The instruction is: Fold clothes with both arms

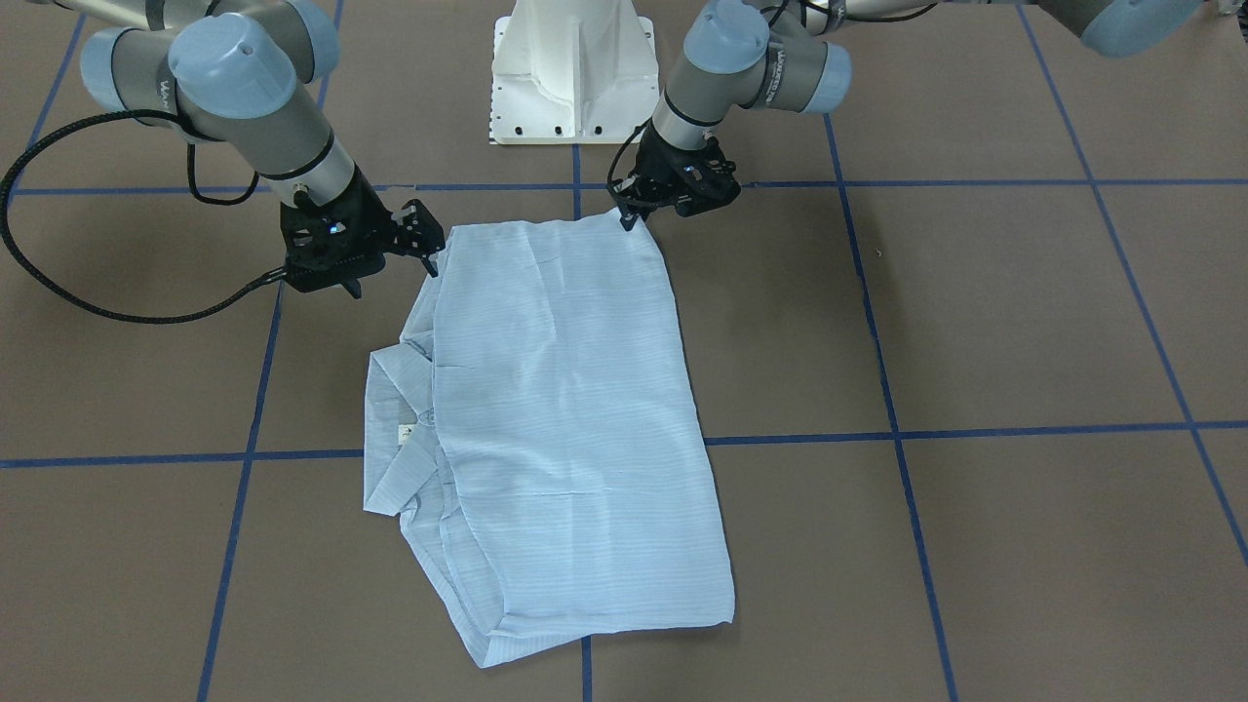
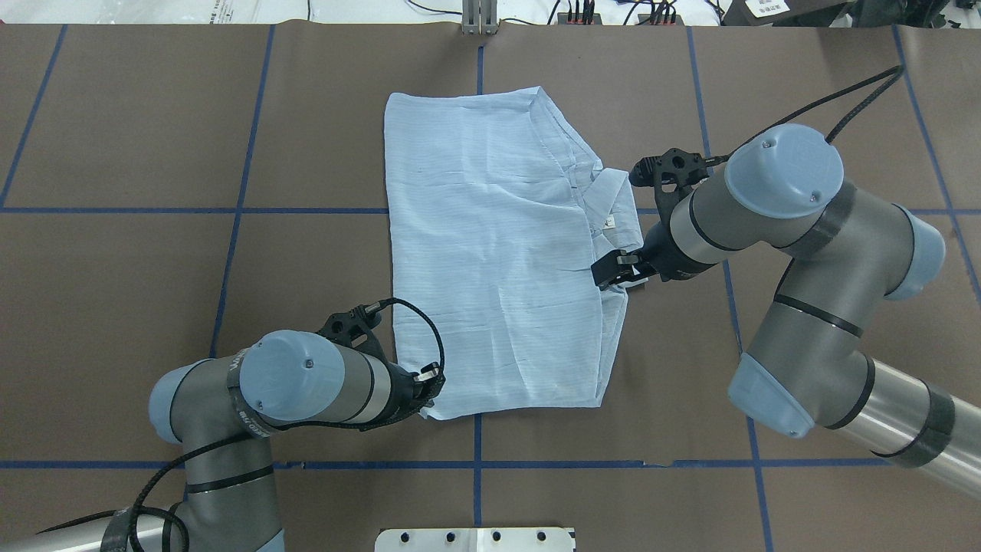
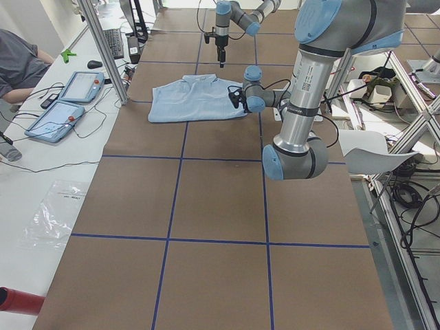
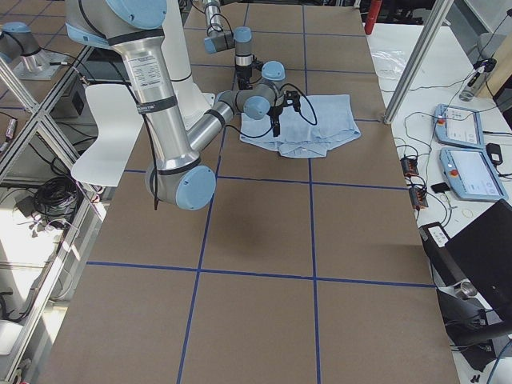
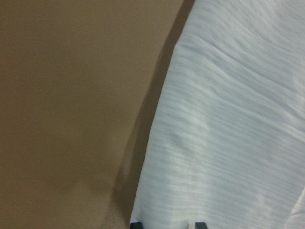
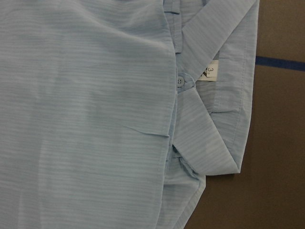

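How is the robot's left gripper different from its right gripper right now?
The left gripper sits low at the shirt's plain corner; the right gripper hangs higher, above the shirt. The left is away from the collar; the right is near it. Both are black.

White tag (image 6: 208,71) at the collar (image 6: 233,95) of the shirt (image 6: 86,105) carried a "3"; the smaller marks beside it were unreadable. White brand lettering (image 1: 161,96) ran along a grey joint of the right arm (image 1: 244,107), and likewise on the left arm (image 1: 751,68), too small to read. Stickers (image 3: 306,77) on both arm tubes in the side views were illegible.
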Robot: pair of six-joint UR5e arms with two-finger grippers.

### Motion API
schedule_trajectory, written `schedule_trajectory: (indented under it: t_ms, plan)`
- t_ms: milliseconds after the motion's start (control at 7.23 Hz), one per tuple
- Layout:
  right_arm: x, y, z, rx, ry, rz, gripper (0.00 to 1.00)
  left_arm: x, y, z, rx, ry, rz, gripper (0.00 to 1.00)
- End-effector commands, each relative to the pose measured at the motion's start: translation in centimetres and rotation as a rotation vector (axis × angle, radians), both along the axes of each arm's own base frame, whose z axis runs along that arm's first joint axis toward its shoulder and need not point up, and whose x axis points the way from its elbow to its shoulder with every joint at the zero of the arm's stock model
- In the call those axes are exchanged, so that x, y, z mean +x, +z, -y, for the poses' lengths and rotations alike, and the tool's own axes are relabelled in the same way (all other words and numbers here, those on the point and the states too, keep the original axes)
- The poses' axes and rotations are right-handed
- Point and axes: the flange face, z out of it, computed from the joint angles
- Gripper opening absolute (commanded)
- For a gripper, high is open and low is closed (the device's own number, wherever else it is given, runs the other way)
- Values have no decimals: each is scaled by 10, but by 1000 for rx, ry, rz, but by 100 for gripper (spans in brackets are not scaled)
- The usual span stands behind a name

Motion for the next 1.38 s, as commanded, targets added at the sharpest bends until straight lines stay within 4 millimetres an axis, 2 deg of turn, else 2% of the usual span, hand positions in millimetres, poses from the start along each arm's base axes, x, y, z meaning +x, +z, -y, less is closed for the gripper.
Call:
schedule_trajectory:
  t_ms: [0, 138, 277, 553, 830, 1245]
  plan:
    - [1, -1, -1, -3, 3, 3, 100, -1, -1, 0, 0, -1, 0, 0]
    - [-4, -2, -5, -44, 25, 7, 100, -3, -4, 2, 3, -3, -5, 0]
    - [-16, -9, -17, -128, 69, 20, 100, -6, -6, 4, 4, -6, -10, 0]
    - [-69, -24, -77, -238, 195, 18, 100, -7, -6, 5, 4, -9, -12, 0]
    - [-98, -24, -108, -377, 310, 1, 100, -8, -6, 7, 4, -12, -10, 0]
    - [-111, -25, -114, -517, 429, -76, 100, -8, -6, 7, 5, -12, -10, 0]
